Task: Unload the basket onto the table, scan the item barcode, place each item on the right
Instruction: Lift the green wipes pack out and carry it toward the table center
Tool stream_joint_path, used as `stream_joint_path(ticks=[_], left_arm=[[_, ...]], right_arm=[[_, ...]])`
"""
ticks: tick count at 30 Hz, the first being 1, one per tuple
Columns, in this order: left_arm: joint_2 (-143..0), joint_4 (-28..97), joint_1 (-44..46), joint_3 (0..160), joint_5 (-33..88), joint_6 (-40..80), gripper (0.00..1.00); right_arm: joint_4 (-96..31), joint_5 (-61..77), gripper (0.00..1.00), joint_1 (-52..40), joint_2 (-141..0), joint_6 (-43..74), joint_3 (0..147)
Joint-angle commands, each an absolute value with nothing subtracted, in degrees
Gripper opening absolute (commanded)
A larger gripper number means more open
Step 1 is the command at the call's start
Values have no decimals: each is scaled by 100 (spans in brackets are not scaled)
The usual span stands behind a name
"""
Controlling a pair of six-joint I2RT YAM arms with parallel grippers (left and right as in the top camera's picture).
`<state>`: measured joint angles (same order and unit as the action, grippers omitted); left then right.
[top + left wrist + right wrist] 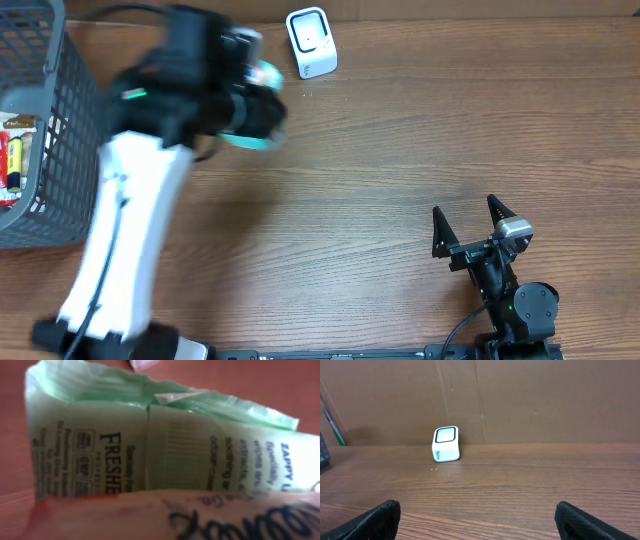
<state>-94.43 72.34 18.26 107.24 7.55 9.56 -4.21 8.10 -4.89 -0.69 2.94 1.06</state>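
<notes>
Awaiting barcode read, green pouch (165, 450) is held near scanner (311, 42) in part-closed L gripper (252, 108); R gripper (468, 216) is parked wide open, empty.

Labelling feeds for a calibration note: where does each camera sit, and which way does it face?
Overhead: above the table, looking down; left arm, right arm, basket, scanner.
Left wrist: on the left arm, close against the green packet; no part of the robot discernible.
Right wrist: low, facing scanner and back wall; open right end effector fingertips at bottom corners.
Shared: overhead and right wrist both show the scanner.
</notes>
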Motion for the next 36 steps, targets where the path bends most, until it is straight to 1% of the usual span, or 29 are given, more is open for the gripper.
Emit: stream_joint_path(ticks=[1, 6, 16, 19, 28, 29, 30, 32, 35, 36], left_arm=[[-9747, 6899, 2484, 10366, 357, 1629, 39], [-10425, 6261, 3304, 10073, 198, 2178, 38], [-11531, 5371, 4523, 10055, -172, 2497, 40], [-11769, 5205, 4737, 10053, -198, 2539, 43], [-12272, 4779, 4958, 10053, -198, 2919, 44], [-12300, 4744, 4958, 10053, -211, 3004, 46], [-12302, 4731, 4958, 10053, -211, 3061, 50], [-12311, 4729, 4958, 10053, -207, 3089, 65], [-12311, 4735, 4954, 10053, -174, 3085, 75], [-12309, 4735, 4954, 10053, -139, 3079, 81]], right_arm=[[-401, 760, 100, -464, -16, 257, 45], [-401, 760, 100, -464, -16, 257, 45], [-401, 760, 100, -464, -16, 257, 45], [-401, 760, 100, -464, -16, 257, 45], [-401, 760, 100, -464, -19, 257, 45], [-401, 762, 100, -464, -16, 255, 45], [-401, 760, 100, -464, -16, 257, 45], [-401, 760, 100, -464, -16, 257, 45], [-401, 760, 100, -464, -19, 257, 45], [-401, 760, 100, -464, -16, 255, 45]])
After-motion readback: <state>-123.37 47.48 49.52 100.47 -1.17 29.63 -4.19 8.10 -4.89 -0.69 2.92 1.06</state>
